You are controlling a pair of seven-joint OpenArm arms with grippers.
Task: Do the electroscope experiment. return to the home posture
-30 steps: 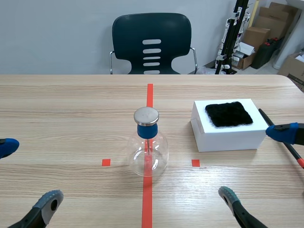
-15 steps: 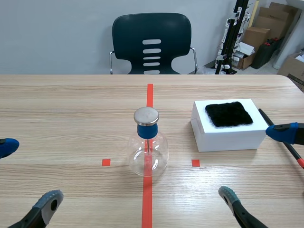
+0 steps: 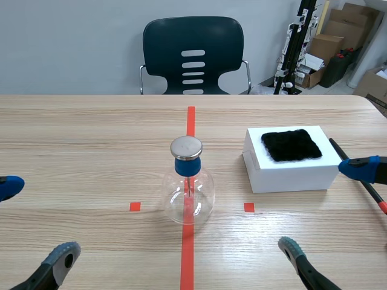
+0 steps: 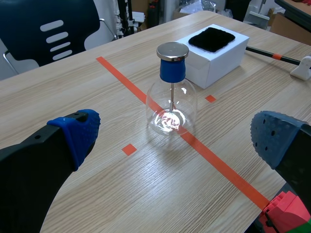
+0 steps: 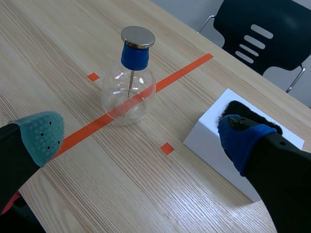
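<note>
The electroscope, a clear glass flask [image 3: 188,194] with a blue stopper and a metal disc [image 3: 186,147] on top, stands upright on the red centre line. It also shows in the left wrist view as the flask [image 4: 171,108] and in the right wrist view as the flask [image 5: 129,91]. To its right is a white box [image 3: 284,175] with a black fur pad [image 3: 291,145] on top. A thin black rod [image 3: 340,151] with an orange tip lies beside the box. My left gripper [image 3: 33,222] is open near the front left. My right gripper [image 3: 326,208] is open at the front right. Both hold nothing.
A dark chair [image 3: 193,54] stands behind the table's far edge. Cardboard boxes [image 3: 338,36] and a stand sit on the floor at the back right. Small red tape squares [image 3: 135,206] flank the flask.
</note>
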